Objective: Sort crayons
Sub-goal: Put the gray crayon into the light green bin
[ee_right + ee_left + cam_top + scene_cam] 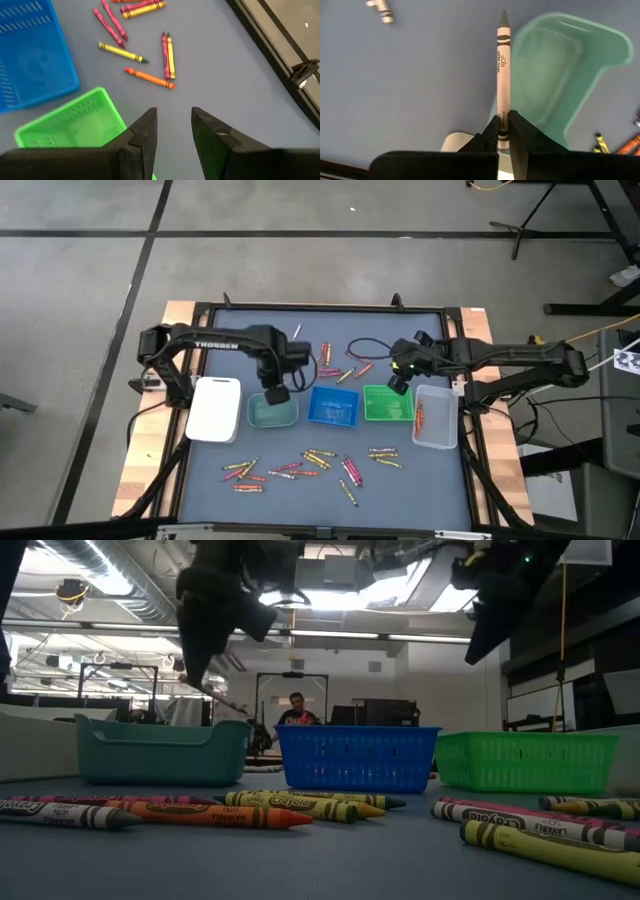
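Left gripper (503, 131): pinched shut on a grey crayon (503, 80), over the teal tray (560, 75)
Right gripper (173, 122): fingers apart, empty, above the green tray (70, 125)
Table (400, 480): loose crayons (310, 465) scattered on grey-blue mat
Room: person (296, 710) behind
Writing: "Crayola" on wrappers

The crayon (503, 85) over the teal tray (560, 75) is grey with black bands. Beside the teal tray (272, 412) sit a white tray (215, 409) and a blue tray (334, 406), then a green tray (388, 403). Red, yellow and orange crayons (145, 52) lie on the blue-grey table (300, 490).
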Available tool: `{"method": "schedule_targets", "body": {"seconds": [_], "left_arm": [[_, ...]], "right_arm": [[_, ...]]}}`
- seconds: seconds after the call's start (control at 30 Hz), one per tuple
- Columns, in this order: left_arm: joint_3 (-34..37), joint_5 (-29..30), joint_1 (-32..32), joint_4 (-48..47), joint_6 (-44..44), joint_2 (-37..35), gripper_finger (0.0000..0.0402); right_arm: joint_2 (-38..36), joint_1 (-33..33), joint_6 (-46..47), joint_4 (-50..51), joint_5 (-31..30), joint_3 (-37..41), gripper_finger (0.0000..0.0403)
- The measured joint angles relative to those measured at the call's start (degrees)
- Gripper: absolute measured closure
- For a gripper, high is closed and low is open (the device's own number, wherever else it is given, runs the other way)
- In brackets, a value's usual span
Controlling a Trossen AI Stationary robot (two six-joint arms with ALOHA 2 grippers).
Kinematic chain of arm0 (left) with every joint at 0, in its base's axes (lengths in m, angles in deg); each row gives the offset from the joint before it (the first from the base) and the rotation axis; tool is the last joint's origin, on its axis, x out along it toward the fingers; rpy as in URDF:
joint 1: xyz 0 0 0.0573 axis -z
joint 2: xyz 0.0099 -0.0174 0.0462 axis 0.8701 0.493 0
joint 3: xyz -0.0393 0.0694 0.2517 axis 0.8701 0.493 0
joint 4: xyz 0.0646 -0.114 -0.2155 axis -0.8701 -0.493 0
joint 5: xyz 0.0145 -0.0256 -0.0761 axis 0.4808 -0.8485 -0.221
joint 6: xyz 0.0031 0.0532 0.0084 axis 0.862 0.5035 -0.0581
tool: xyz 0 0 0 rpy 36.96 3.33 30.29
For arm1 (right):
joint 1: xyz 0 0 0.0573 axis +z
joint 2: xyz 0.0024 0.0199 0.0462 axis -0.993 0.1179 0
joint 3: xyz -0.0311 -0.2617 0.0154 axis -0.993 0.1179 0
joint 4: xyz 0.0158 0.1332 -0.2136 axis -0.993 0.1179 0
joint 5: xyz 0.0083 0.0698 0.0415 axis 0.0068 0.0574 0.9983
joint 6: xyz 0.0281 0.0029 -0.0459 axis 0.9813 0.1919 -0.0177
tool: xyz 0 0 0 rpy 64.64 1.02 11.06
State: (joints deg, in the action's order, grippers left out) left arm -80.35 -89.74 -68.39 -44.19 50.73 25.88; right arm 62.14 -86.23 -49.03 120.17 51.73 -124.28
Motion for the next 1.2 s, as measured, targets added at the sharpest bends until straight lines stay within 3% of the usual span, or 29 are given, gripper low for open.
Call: {"method": "schedule_targets", "body": {"seconds": [0.3,0.57,0.73,0.93,1.2], "left_arm": [[0.0,2.3,8.1,0.0,-4.1,0.0,0.0384],[0.0,2.6,11.3,0.1,-5.8,0.0,0.0333],[0.0,7.6,12.3,1.8,-5.5,0.0,0.0299],[0.0,15.9,10.4,6.8,-5.6,0.0,0.0272],[1.5,15.4,0.4,19.9,1.5,0.0,0.0274]], "right_arm": [[0.0,0.0,0.0,0.0,0.5,4.6,0.0283],[0.0,0.0,0.0,-4.3,0.5,4.8,0.0283],[0.0,0.0,-1.9,-6.5,0.5,4.8,0.0283],[0.0,0.0,-2.8,-9.3,0.5,4.8,0.0283],[0.0,0.0,-2.8,-9.2,0.5,4.8,0.0283]]}}
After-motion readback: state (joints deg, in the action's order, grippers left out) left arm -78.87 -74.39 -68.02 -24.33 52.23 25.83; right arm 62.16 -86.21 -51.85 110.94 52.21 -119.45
